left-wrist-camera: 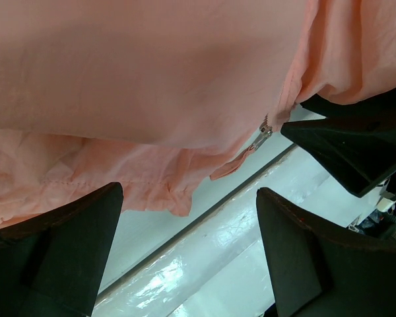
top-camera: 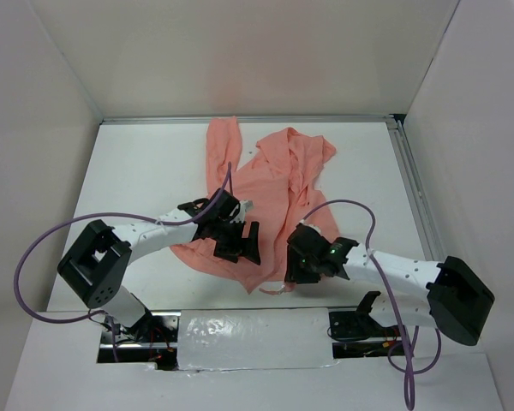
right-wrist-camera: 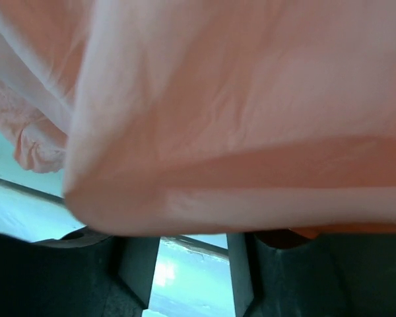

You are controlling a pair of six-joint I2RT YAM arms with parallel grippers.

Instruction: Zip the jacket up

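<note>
The salmon-pink jacket lies wrinkled on the white table, stretching from the back edge toward the front. My left gripper is open and empty over the jacket's lower left part. In the left wrist view its fingers stand wide apart below the hanging fabric. A small metal zipper pull shows at the fabric's edge. My right gripper is at the jacket's lower right hem. It also shows in the left wrist view, partly open at the fabric edge. In the right wrist view the fabric hides its fingertips.
White walls enclose the table on three sides. A metal rail runs along the right edge. A shiny taped strip lies at the near edge between the arm bases. Purple cables loop off both arms.
</note>
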